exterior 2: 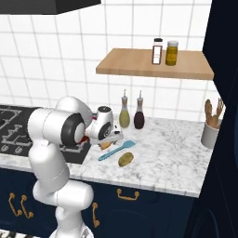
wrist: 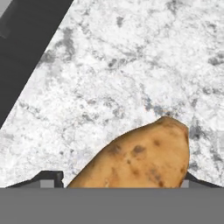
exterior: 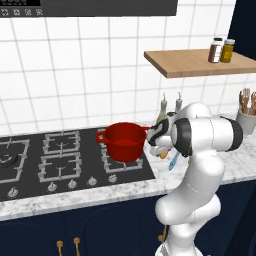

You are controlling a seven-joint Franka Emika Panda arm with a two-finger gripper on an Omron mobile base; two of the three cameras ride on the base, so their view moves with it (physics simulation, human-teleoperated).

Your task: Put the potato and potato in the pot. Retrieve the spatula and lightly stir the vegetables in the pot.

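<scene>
Sitting on the front right burner of the black stove (exterior: 75, 160), the red pot (exterior: 124, 141) shows only red inside from the left base view; no contents can be made out. Just right of it, the gripper (exterior 2: 108, 143) hangs low over the marble table (exterior 2: 172, 153), a tan potato (wrist: 140, 157) lying between its two dark fingertips (wrist: 49, 178), which stand on either side of it; whether they are pressing on it cannot be told. The light-blue spatula (exterior 2: 116, 150) lies flat on the table just right of the gripper, and a second potato (exterior 2: 125, 159) rests beside the spatula's blade end. Behind them two bottles (exterior 2: 131, 114) stand against the tiled wall. On the wooden shelf (exterior 2: 153, 65) above are two jars (exterior 2: 165, 52), their labels too small to read. At the far right a grey cup (exterior 2: 209, 134) holds wooden utensils.
</scene>
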